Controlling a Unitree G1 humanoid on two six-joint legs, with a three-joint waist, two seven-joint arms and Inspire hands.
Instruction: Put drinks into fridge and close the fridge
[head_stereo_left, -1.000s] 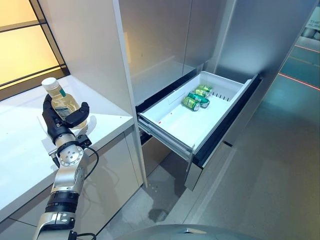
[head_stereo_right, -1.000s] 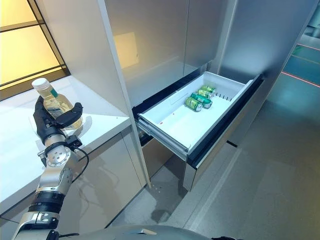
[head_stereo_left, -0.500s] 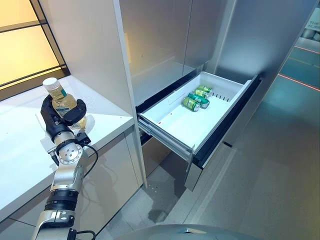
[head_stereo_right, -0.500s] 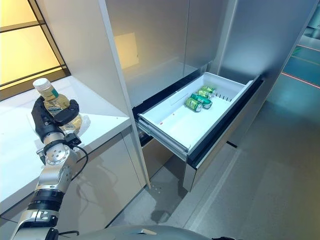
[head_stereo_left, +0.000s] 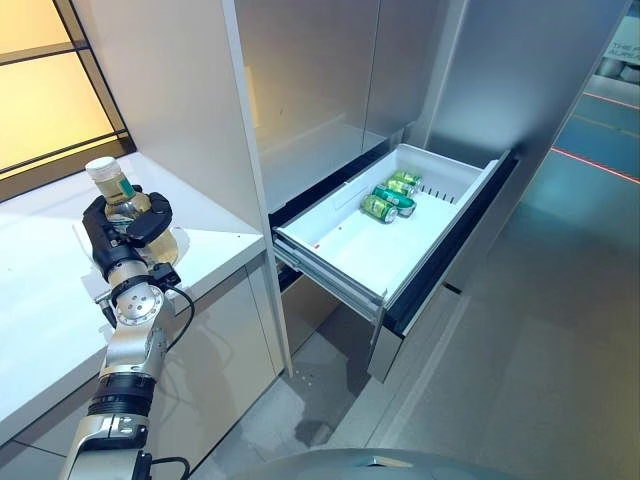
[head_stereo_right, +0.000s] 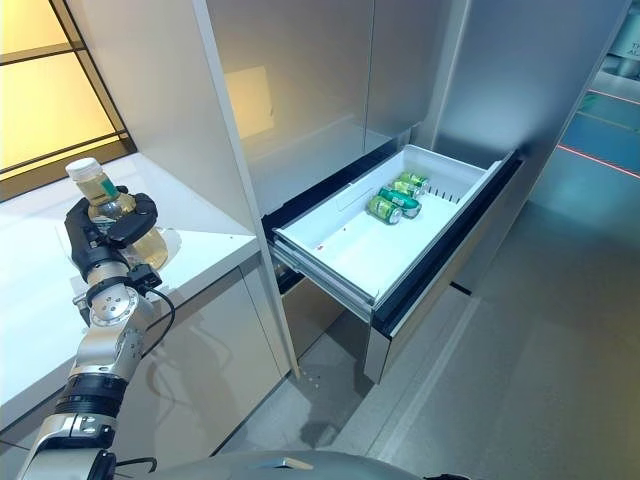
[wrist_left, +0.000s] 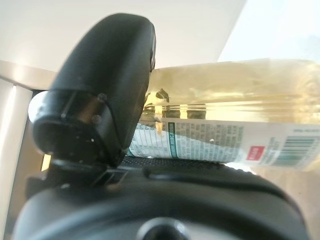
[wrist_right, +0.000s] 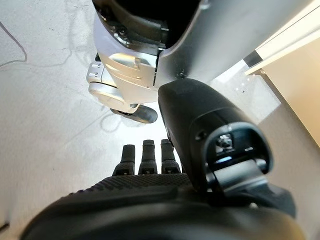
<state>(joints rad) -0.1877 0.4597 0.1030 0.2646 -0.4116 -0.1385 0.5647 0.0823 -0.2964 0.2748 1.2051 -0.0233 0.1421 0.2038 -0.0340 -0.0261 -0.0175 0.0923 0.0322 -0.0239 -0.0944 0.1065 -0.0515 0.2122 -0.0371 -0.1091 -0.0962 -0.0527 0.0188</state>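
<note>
Bottle (head_stereo_left: 118, 198) of pale yellow drink, white cap up, long axis roughly upright, standing on or just above the white counter (head_stereo_left: 40, 290) near its front right corner. Left hand (head_stereo_left: 125, 232) wrapped round the bottle body, fingers and thumb curled on it; the left wrist view confirms the label and liquid pressed against the thumb (wrist_left: 100, 100). Can't tell whether the base touches the counter.

Right hand (wrist_right: 150, 155) shows only in its own wrist view, hanging low over the floor, fingers straight and relaxed, holding nothing.

Fridge drawer (head_stereo_left: 455, 215) is pulled out, well apart from the bottle, off to the robot's right and lower than the counter top. Three green cans (head_stereo_left: 392, 196) lie on their sides together near the drawer's back right corner; the rest of the white tray floor is bare, so there's plenty of room toward its front and left edges.

Key relation: a tall white cabinet panel (head_stereo_left: 200, 140) stands between bottle and drawer, right at the counter's right edge. My read: the left arm must bring the bottle forward past the counter's front edge, around that panel, then right and down into the drawer. The left hand is the only one placed for that. Risk: clipping the panel or the drawer's front rim. Drawer not yet closed.
</note>
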